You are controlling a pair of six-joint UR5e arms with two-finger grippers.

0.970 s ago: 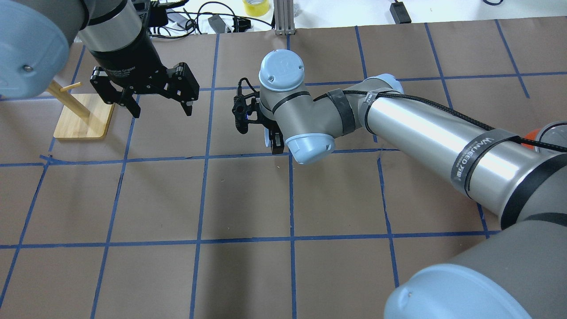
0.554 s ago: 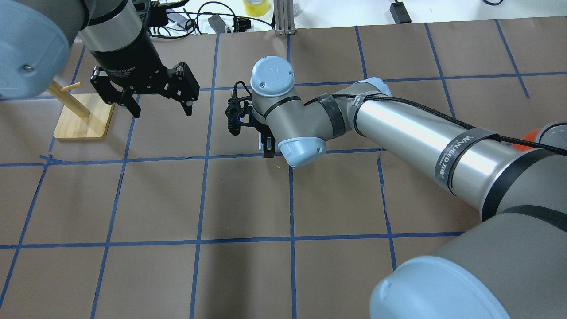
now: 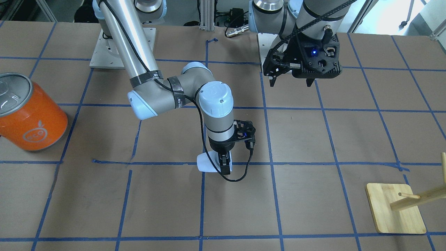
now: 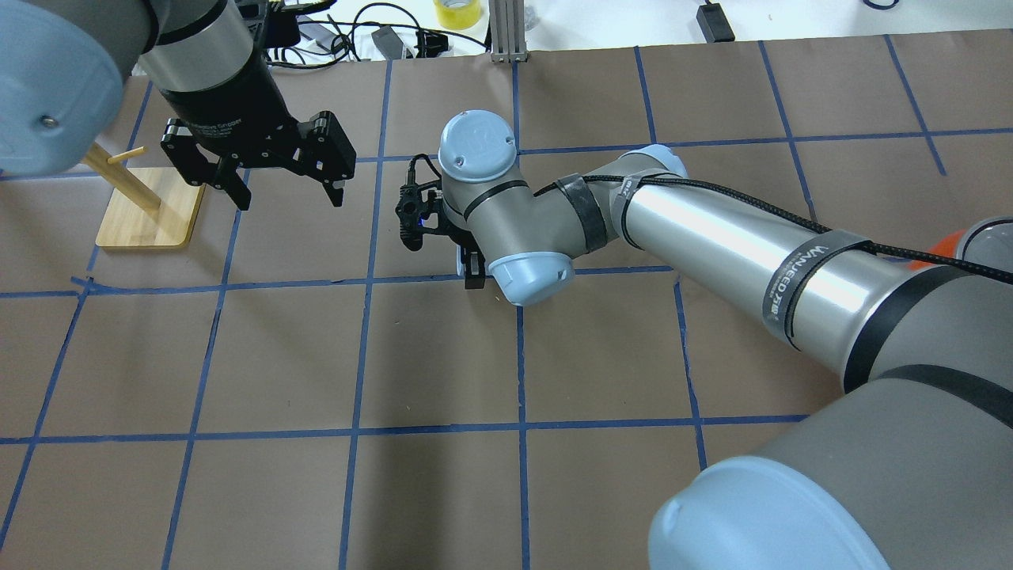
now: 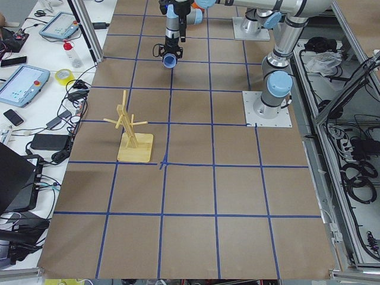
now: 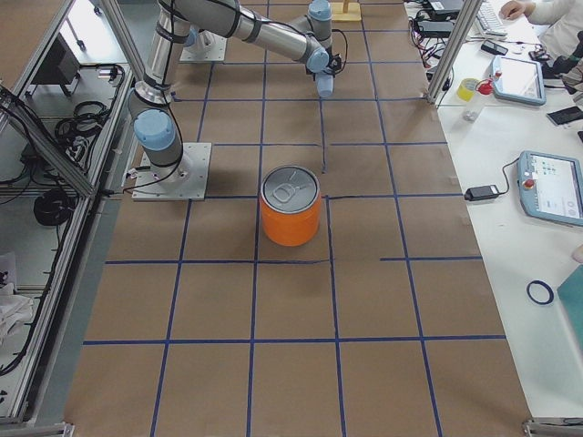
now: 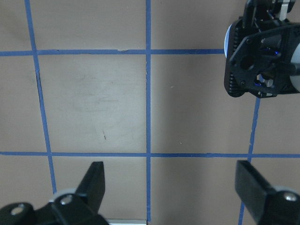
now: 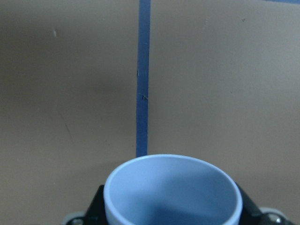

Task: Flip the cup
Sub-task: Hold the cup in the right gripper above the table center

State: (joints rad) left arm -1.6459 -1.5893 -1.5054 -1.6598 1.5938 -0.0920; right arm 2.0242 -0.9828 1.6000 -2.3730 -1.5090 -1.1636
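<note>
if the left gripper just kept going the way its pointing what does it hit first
Most likely the brown table paper, near a blue tape line. The left gripper points straight down with nothing under it; the right gripper with the cup is off to the side.

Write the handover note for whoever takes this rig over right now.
Right gripper: shut on the cup, near the middle of the table.
Left gripper: open, empty, hovering apart from the cup.
The cup is held tilted, mouth to the side; I cannot tell whether it touches the table.
Done: the grasp.
Left: turn the cup over, set it down, release.
The orange can and wooden rack stand well away.
</note>
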